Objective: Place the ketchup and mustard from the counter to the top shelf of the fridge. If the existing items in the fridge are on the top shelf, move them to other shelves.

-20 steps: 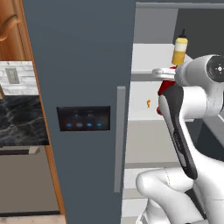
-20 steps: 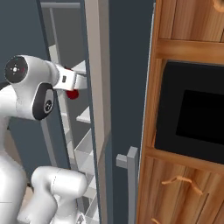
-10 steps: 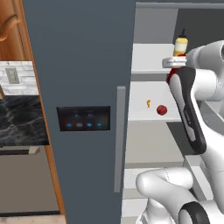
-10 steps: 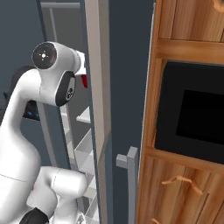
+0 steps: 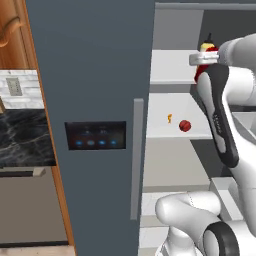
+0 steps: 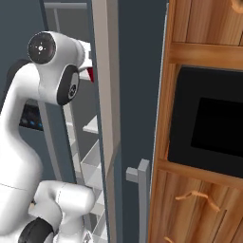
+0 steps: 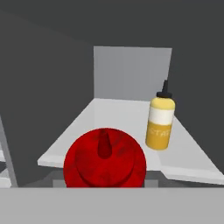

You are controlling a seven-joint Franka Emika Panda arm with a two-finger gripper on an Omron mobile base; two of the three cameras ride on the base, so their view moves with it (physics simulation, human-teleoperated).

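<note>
My gripper (image 7: 104, 183) was clamped on the ketchup (image 7: 104, 158) at the front edge of the top shelf (image 7: 118, 116). The mustard (image 7: 160, 122) already stood there, so I judged best to push inward — keeping left of it — before releasing.

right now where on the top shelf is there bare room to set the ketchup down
The top shelf is bare left of the mustard, from its front edge back to the rear wall. The right side is crowded by the mustard. The ketchup, held in the gripper, sits at the front edge.
</note>
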